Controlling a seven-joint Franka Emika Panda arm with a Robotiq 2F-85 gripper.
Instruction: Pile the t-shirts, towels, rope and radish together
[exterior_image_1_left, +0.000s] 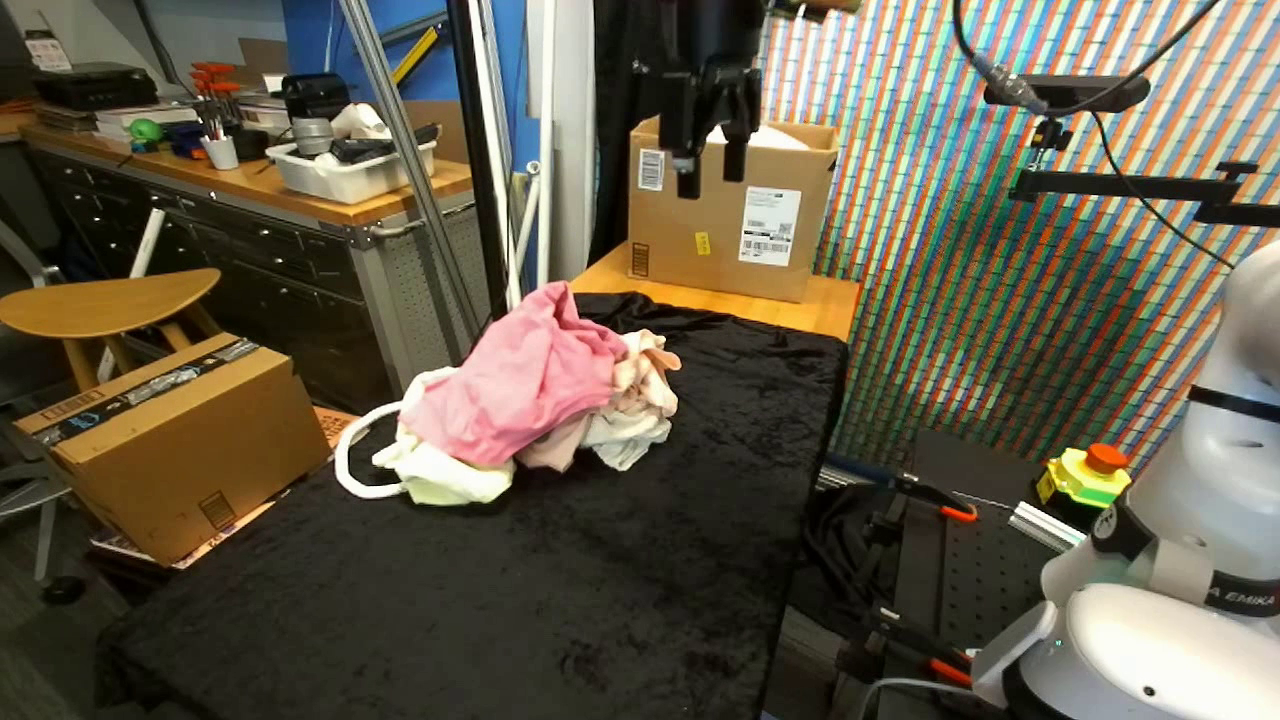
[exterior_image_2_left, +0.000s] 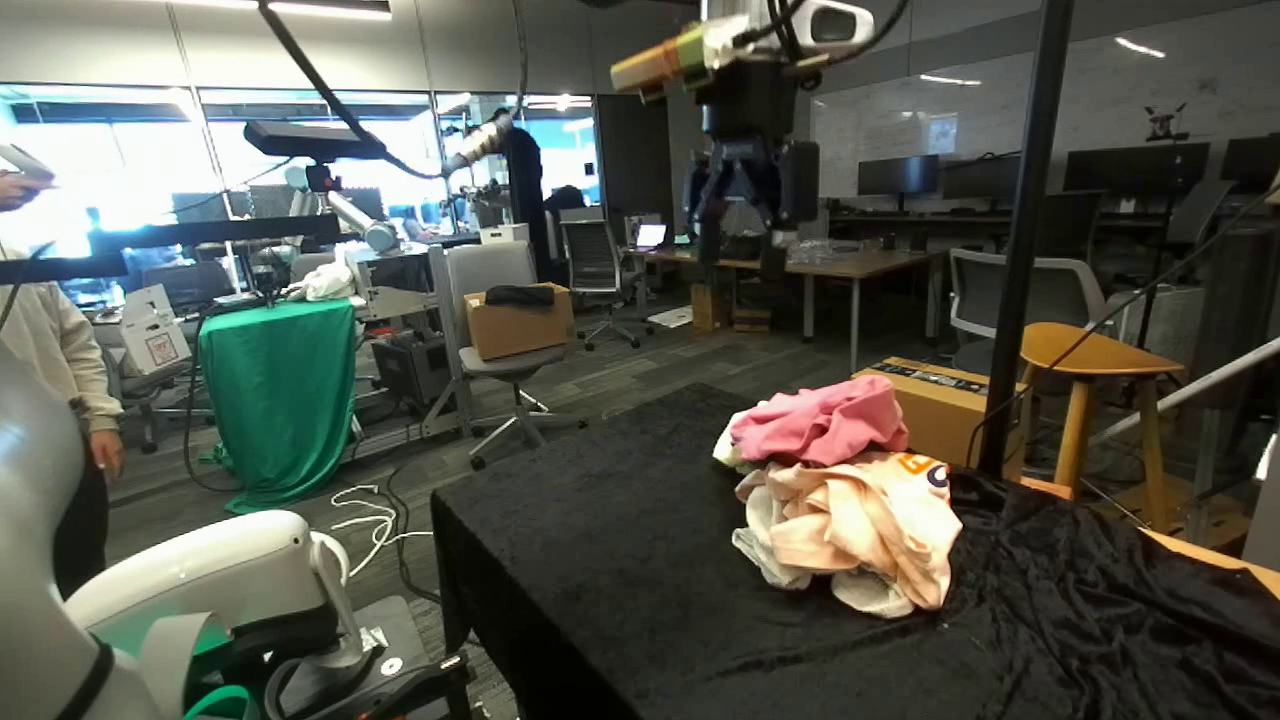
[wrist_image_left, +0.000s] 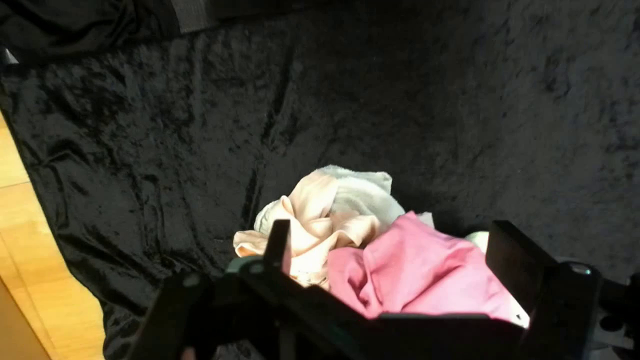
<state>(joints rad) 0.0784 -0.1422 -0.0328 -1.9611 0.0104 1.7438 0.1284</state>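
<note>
With the pink cloth (exterior_image_1_left: 520, 380) as the middle of the clock in an exterior view, a cardboard box (exterior_image_1_left: 185, 450), taped across its top, stands at nine. At ten a white cup (exterior_image_1_left: 221, 154) holds red-handled tools (exterior_image_1_left: 222, 88); toward eleven a white bin (exterior_image_1_left: 350, 182) carries a grey cylinder (exterior_image_1_left: 312, 136) and other items too jumbled to name. At eight the white rope (exterior_image_1_left: 344, 457) bows out, both visible ends meeting the pale yellow cloth (exterior_image_1_left: 450, 480), which lies at seven, partly under the pink one. At four a greyish-white cloth (exterior_image_1_left: 630, 437) sticks out from beneath the peach cloth (exterior_image_1_left: 645, 383) at three, which the pink touches. Rope and cloths lie gathered on the black cover (exterior_image_1_left: 600, 600) of the bench (exterior_image_1_left: 830, 310). Between one and two the jaws hang spread wide, well above the cloths. At two a carton (exterior_image_1_left: 720, 225) stands on the bench's bare wood, a white object (exterior_image_1_left: 775, 138) showing in its open top.
</note>
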